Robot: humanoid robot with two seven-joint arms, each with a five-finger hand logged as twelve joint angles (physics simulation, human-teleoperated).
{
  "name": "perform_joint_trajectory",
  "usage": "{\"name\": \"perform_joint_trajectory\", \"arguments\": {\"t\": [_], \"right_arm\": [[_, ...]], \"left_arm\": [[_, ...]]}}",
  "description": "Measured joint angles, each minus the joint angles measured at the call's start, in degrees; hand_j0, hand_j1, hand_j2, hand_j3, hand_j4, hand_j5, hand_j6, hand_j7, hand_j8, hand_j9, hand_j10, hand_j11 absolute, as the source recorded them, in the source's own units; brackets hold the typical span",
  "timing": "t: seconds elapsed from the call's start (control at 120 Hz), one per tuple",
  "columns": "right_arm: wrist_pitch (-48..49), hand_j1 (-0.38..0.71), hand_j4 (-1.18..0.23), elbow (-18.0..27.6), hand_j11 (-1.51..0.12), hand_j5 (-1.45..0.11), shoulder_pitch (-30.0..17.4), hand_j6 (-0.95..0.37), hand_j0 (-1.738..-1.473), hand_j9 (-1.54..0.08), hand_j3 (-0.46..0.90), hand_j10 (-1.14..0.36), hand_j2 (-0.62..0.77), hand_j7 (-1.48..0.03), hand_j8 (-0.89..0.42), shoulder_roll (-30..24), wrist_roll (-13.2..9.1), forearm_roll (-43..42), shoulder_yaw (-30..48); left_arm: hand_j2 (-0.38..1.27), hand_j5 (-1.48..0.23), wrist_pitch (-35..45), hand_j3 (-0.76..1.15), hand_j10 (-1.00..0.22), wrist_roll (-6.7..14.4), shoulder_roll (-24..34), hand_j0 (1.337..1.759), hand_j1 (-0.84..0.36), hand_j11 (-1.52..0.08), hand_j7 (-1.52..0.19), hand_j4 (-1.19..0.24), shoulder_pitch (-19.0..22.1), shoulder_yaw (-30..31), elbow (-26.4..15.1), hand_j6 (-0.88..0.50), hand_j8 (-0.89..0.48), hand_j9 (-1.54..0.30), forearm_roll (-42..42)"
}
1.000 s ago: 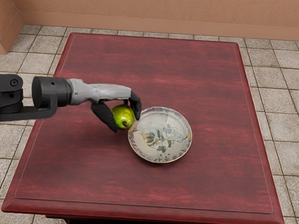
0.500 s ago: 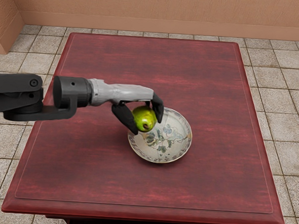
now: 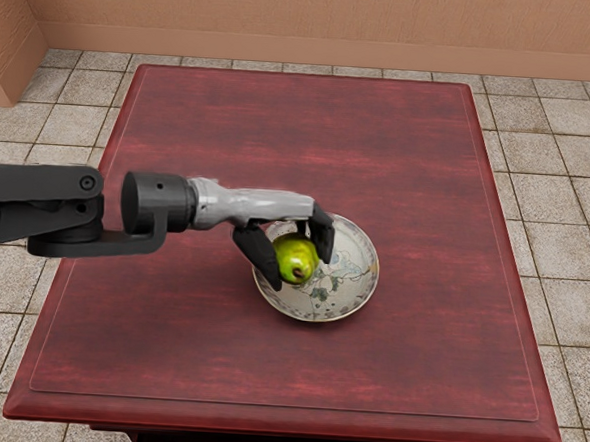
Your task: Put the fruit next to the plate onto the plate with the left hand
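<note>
A green pear-like fruit point(image 3: 295, 258) is held in my left hand point(image 3: 295, 249), whose dark fingers curl around it from its left and right sides. The arm reaches in from the left edge. The fruit is over the left part of a patterned ceramic plate point(image 3: 354, 275) that sits near the middle of the dark red table. I cannot tell whether the fruit touches the plate. The hand covers the plate's left rim. The right arm is out of view.
The red wooden table point(image 3: 286, 361) spans most of the view, with a tiled floor around it and a brown wall at the back. Nothing else stands on the table.
My left hand has carried the fruit to the right and slightly downward, from beside the plate's left rim to over the plate's left part.
</note>
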Motion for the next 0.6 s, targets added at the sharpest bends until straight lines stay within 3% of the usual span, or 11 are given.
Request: {"name": "perform_joint_trajectory", "arguments": {"t": [0.6], "right_arm": [[0.0,-0.32,-0.02,0.0,-0.03,-0.03,0.0,-0.02,-1.658,-0.03,0.0,-0.02,0.0,-0.03,-0.02,0.0,0.0,0.0,0.0]], "left_arm": [[0.26,-0.82,0.0,0.0,-0.43,0.0,-0.9,1.656,-0.21,-0.79,-0.79,-0.56,2.1,0.6,2.6,-0.48,-0.36,-0.79,-1.0]]}}
